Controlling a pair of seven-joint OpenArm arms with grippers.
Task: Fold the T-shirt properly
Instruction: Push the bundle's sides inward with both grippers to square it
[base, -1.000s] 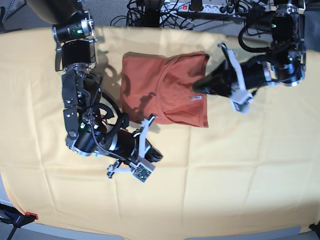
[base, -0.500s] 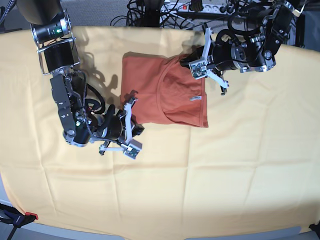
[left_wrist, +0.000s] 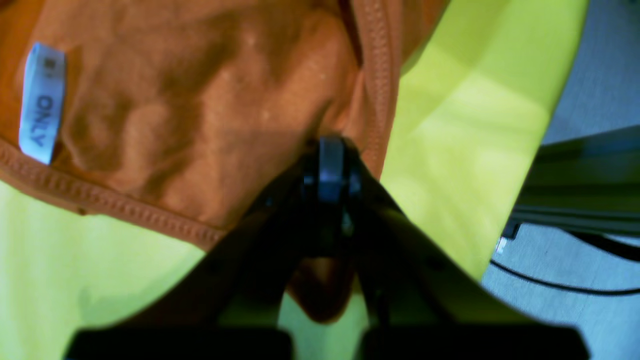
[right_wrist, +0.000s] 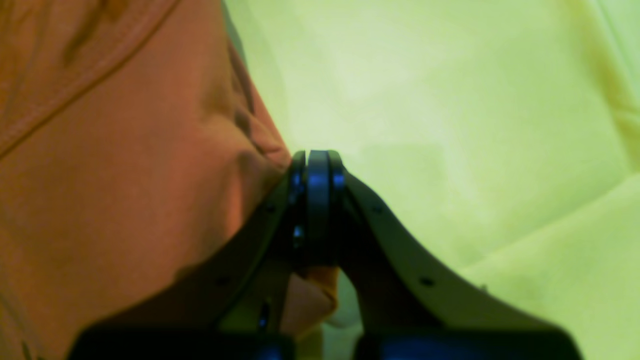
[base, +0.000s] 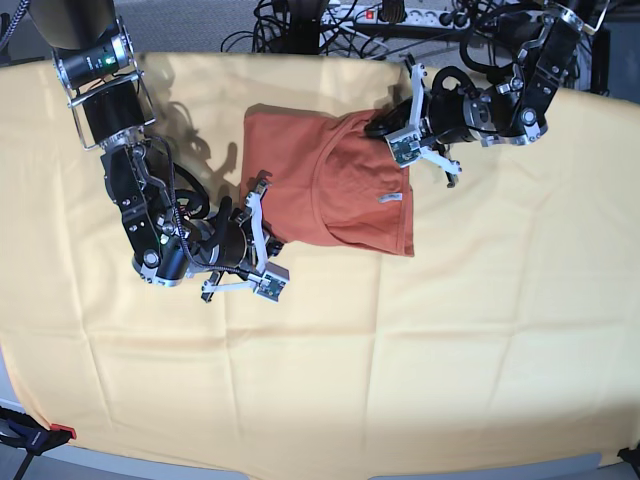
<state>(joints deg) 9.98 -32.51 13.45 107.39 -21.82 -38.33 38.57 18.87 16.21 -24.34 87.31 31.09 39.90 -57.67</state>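
Cloth of pale yellow colour (base: 470, 330) covers the whole table and serves as landmark. Near the far edge of this cloth, about its middle, lies the rust-orange cotton T-shirt (base: 320, 180), already folded to a compact rectangle-like shape. Its long axis runs roughly along the far edge of the yellow cloth, and the neckline with the small white tag (base: 390, 199) points toward the side of the left arm.

The left gripper (base: 383, 127) is closed on the T-shirt's far corner, close to the cloth's far edge; in the left wrist view a bit of orange fabric sits pinched between the jaws. The right gripper (base: 262, 200) is closed on the T-shirt's opposite, nearer corner, with fabric also caught between its jaws. I judge both corners are held so that the arms can lift them together for the next fold.
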